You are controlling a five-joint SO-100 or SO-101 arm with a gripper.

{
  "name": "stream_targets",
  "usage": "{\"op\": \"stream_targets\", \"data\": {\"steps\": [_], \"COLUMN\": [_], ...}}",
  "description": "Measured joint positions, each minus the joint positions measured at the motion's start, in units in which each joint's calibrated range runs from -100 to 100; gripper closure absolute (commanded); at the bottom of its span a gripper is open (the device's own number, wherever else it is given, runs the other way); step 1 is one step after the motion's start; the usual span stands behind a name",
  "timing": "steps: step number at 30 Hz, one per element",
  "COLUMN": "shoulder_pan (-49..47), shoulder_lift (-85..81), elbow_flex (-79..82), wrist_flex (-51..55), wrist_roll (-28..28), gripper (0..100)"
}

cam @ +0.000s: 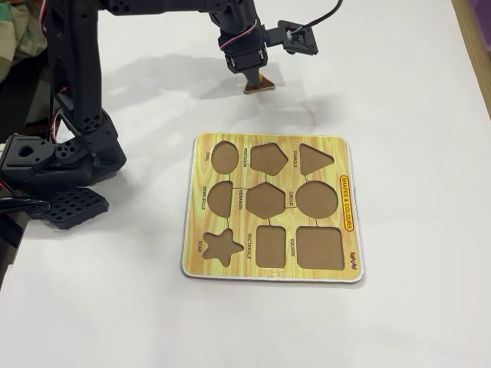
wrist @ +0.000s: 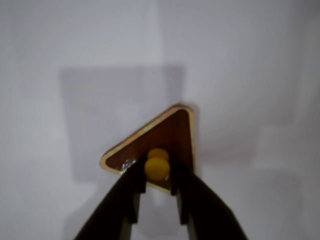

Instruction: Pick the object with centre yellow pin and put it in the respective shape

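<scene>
So the shape-sorter board sits flat on the white tabletop, and every cutout in it is bare: oval, pentagon, triangle, semicircle, hexagon, circle, star, rectangle, square. Nothing seated in any of them. The brown triangle piece is off the board, up past its far edge in the fixed view, well apart from the triangle cutout. The gripper has its jaws pinching the yellow knob in the piece's middle. The arm's black base stands left of the board, with open tabletop between piece and board.
</scene>
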Motion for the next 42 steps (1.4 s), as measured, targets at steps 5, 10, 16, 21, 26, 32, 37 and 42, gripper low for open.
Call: {"op": "stream_targets", "data": {"steps": [5,10,16,21,26,32,37,42], "shoulder_pan": [0.0,0.0,0.0,0.0,0.0,0.0,0.0,-0.1], "shoulder_lift": [-0.2,-0.2,-0.2,-0.2,-0.2,-0.2,-0.3,-0.3], "elbow_flex": [1.5,1.8,1.8,1.8,1.8,1.8,1.8,1.8], "wrist_flex": [-0.8,-1.0,-1.0,-1.0,-1.0,-1.1,-1.3,-1.4], "wrist_roll": [0.0,0.0,0.0,0.0,0.0,0.0,0.0,0.0], "gripper": [95,94,94,94,94,93,91,91]}}
